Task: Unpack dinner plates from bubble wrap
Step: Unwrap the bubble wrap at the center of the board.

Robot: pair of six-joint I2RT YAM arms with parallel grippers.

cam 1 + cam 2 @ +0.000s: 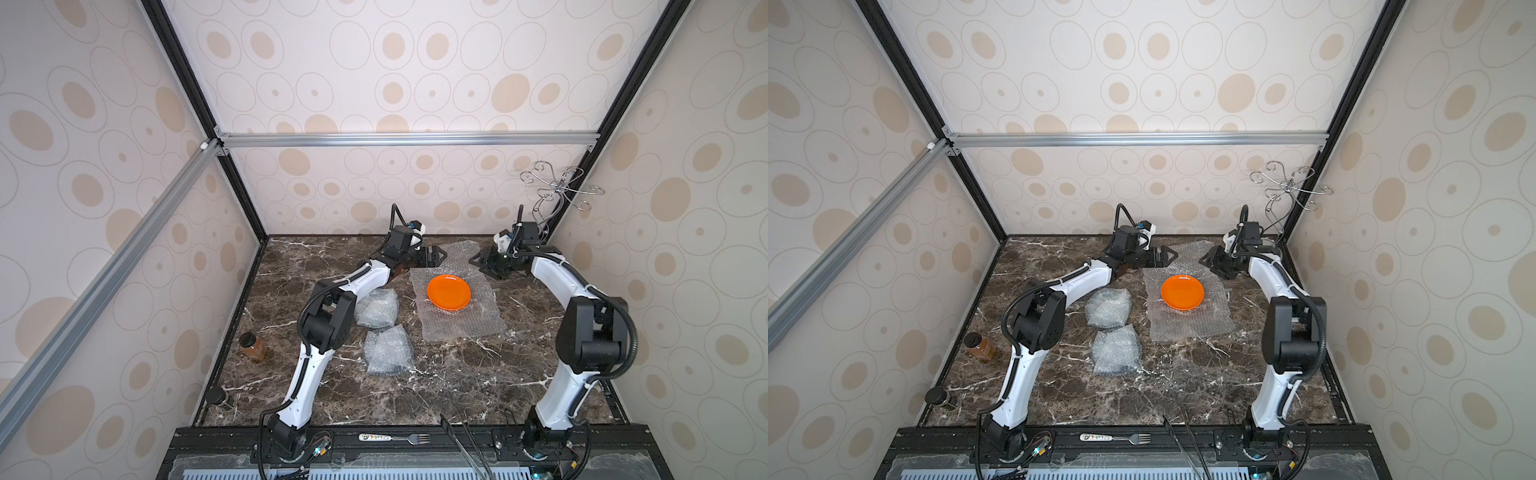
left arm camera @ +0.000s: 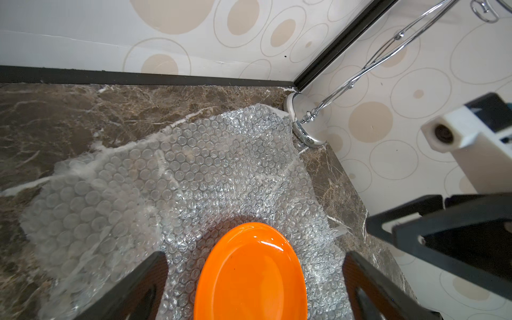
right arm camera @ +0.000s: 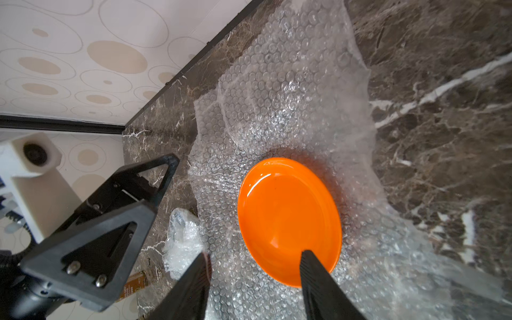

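On flat bubble wrap (image 1: pixel 457 326), orange plate (image 1: pixel 449 292) near both empty jaws: left jaws wide, right jaws half apart

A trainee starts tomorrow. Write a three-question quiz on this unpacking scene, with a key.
1. True or false: the orange plate lies uncovered on an opened bubble wrap sheet.
2. How many wrapped bundles lie on the table: A one, B two, C three?
3. Which table corner holds the chrome wire stand?
Key: 1 true; 2 B; 3 the far right corner.
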